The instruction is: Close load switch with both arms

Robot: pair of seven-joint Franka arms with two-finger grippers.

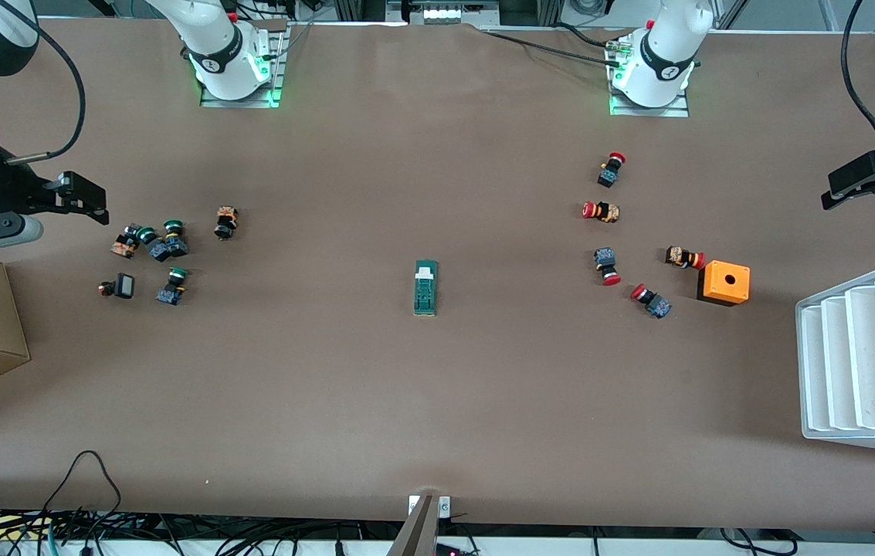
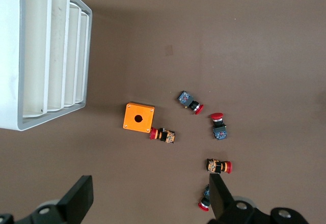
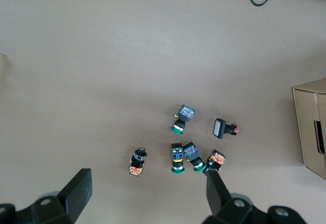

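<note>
1. So the load switch (image 1: 425,287) lies mid-table, untouched, well apart from both button clusters.
2. Left gripper (image 2: 147,203) and right gripper (image 3: 145,196) both hang spread wide and empty over the table's ends.
3. Probably best — one arm pins the body, the other presses.

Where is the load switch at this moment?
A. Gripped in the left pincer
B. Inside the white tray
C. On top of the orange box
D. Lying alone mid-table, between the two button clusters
D: the load switch lies by itself on the table, with both pincers open and far from it.
</note>
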